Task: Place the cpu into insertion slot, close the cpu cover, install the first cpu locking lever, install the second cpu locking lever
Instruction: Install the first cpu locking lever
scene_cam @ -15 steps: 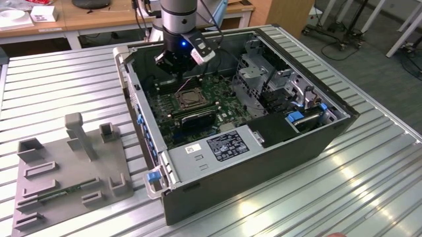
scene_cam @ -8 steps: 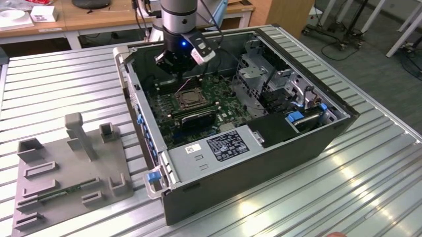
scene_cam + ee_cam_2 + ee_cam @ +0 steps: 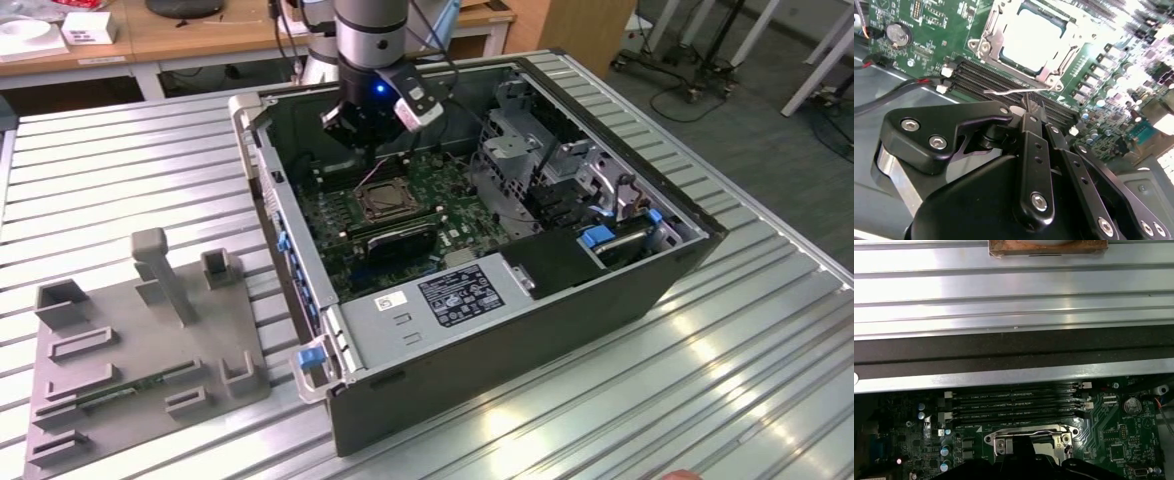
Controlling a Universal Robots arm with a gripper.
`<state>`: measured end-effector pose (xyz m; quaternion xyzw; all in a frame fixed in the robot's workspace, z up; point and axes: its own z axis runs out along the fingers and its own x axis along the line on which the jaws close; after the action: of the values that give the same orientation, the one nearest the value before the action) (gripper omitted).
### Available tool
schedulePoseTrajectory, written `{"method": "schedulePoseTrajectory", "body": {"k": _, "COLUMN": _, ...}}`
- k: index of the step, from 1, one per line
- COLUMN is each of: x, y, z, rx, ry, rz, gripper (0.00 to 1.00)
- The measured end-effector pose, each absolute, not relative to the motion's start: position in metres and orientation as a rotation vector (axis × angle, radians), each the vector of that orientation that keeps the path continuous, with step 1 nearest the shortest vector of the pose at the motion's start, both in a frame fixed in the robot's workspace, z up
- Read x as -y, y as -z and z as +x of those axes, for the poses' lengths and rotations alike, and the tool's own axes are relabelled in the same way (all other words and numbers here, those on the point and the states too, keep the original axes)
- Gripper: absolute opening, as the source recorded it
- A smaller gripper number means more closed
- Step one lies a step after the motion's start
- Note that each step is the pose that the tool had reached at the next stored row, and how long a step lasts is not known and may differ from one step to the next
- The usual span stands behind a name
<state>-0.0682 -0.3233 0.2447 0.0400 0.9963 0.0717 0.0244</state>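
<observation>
The cpu (image 3: 1031, 37) sits in its socket on the motherboard (image 3: 929, 30), with the cpu cover (image 3: 990, 34) down around it. The claw (image 3: 1026, 109) hangs beside a seemingly unlatched wire lever (image 3: 1009, 92); it is clenched, holding nothing. A skewed push might let that lever spring free.

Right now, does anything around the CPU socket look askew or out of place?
One thing: a thin wire lever juts loose over the memory slots, right by the gripper, not tucked along the cpu cover. The cpu sits flat.

Motherboard (image 3: 441, 178) in case (image 3: 614, 300); cpu (image 3: 1031, 37) within cpu cover (image 3: 990, 35) opening.
</observation>
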Motion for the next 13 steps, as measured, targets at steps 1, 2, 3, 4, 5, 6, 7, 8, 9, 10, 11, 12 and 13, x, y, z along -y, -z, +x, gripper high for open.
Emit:
{"method": "schedulePoseTrajectory", "body": {"k": 1, "x": 0.323, "y": -0.245, "z": -0.068, "rx": -3.082, "ry": -0.235, "rz": 0.124, "gripper": 0.11}}
{"method": "schedulePoseTrajectory", "body": {"k": 2, "x": 0.323, "y": -0.244, "z": -0.068, "rx": -3.081, "ry": -0.244, "rz": 0.124, "gripper": 0.11}}
{"method": "schedulePoseTrajectory", "body": {"k": 3, "x": 0.323, "y": -0.244, "z": -0.068, "rx": -3.081, "ry": -0.252, "rz": 0.124, "gripper": 0.11}}
{"method": "schedulePoseTrajectory", "body": {"k": 4, "x": 0.323, "y": -0.244, "z": -0.068, "rx": -3.08, "ry": -0.26, "rz": 0.125, "gripper": 0.11}}
{"method": "schedulePoseTrajectory", "body": {"k": 5, "x": 0.323, "y": -0.243, "z": -0.067, "rx": -3.08, "ry": -0.268, "rz": 0.125, "gripper": 0.11}}
{"method": "schedulePoseTrajectory", "body": {"k": 6, "x": 0.323, "y": -0.243, "z": -0.067, "rx": -3.079, "ry": -0.273, "rz": 0.125, "gripper": 0.11}}
{"method": "schedulePoseTrajectory", "body": {"k": 7, "x": 0.324, "y": -0.242, "z": -0.067, "rx": -3.079, "ry": -0.275, "rz": 0.125, "gripper": 0.11}}
{"method": "schedulePoseTrajectory", "body": {"k": 8, "x": 0.324, "y": -0.24, "z": -0.067, "rx": -3.079, "ry": -0.278, "rz": 0.125, "gripper": 0.11}}
{"method": "schedulePoseTrajectory", "body": {"k": 9, "x": 0.324, "y": -0.239, "z": -0.067, "rx": -3.079, "ry": -0.282, "rz": 0.125, "gripper": 0.11}}
{"method": "schedulePoseTrajectory", "body": {"k": 10, "x": 0.324, "y": -0.238, "z": -0.066, "rx": -3.079, "ry": -0.286, "rz": 0.125, "gripper": 0.11}}
{"method": "schedulePoseTrajectory", "body": {"k": 11, "x": 0.324, "y": -0.236, "z": -0.066, "rx": -3.078, "ry": -0.29, "rz": 0.125, "gripper": 0.11}}
{"method": "schedulePoseTrajectory", "body": {"k": 12, "x": 0.325, "y": -0.235, "z": -0.066, "rx": -3.078, "ry": -0.294, "rz": 0.125, "gripper": 0.11}}
{"method": "schedulePoseTrajectory", "body": {"k": 13, "x": 0.325, "y": -0.234, "z": -0.066, "rx": -3.078, "ry": -0.3, "rz": 0.125, "gripper": 0.11}}
